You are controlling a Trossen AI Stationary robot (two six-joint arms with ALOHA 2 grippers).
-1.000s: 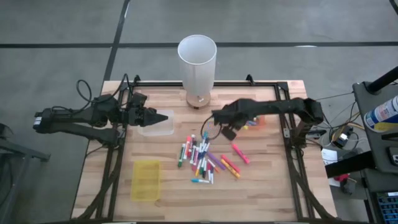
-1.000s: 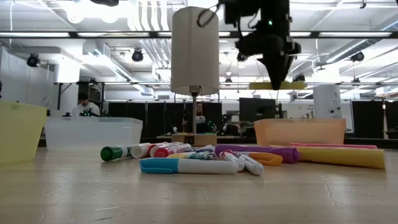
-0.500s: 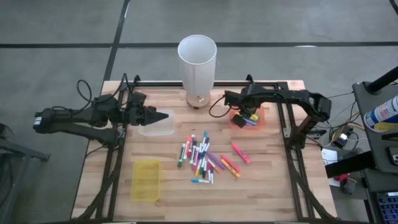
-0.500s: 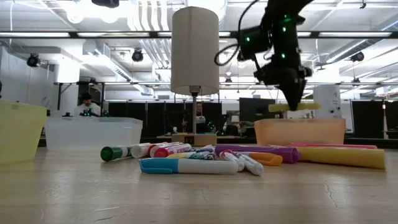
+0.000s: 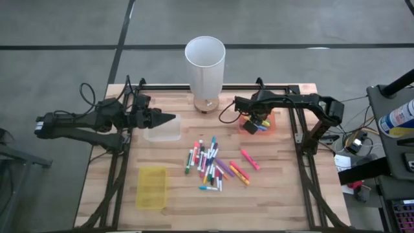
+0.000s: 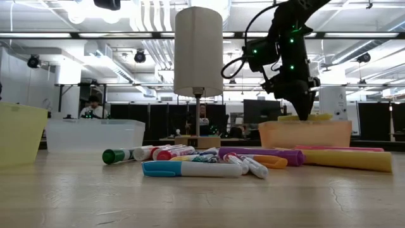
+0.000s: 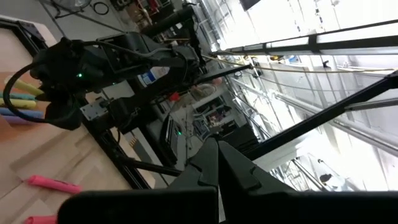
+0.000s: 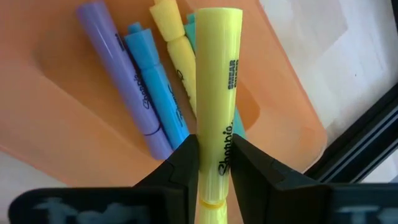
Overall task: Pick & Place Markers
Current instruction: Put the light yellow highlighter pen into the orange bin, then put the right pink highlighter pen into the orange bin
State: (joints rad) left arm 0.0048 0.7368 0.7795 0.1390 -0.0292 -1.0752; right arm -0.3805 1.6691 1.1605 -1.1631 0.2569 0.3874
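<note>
- While the right pincer point(image 8: 214, 163) hangs over the orange tray point(image 5: 268, 123) at the far right of the desk point(image 5: 272, 194), a yellow marker point(image 8: 217, 93) sits between its two fingers point(image 8: 180, 165), which press its barrel on both sides.
- In the right wrist view that yellow marker lies just above the tray, over four markers already inside: a purple one point(image 8: 121, 81), a blue one point(image 8: 155, 93), a teal one and another yellow one point(image 8: 174, 50).
- In the low view the held marker point(image 6: 307, 117) lies level at the tray's rim point(image 6: 304, 125), under the pincer's tip.
- The other markers point(image 5: 210, 162) lie in a loose heap at the middle of the desk, with a pink one point(image 5: 250, 159) and a few more to its right.
- The left pincer point(image 5: 169, 118) is closed and holds nothing, hovering over the clear tray point(image 5: 163, 131) at the left.
- A yellow tray point(image 5: 152, 188) stands nearer the front left, and a tall white cylinder point(image 5: 205, 61) on a stand rises at the desk's far edge.
</note>
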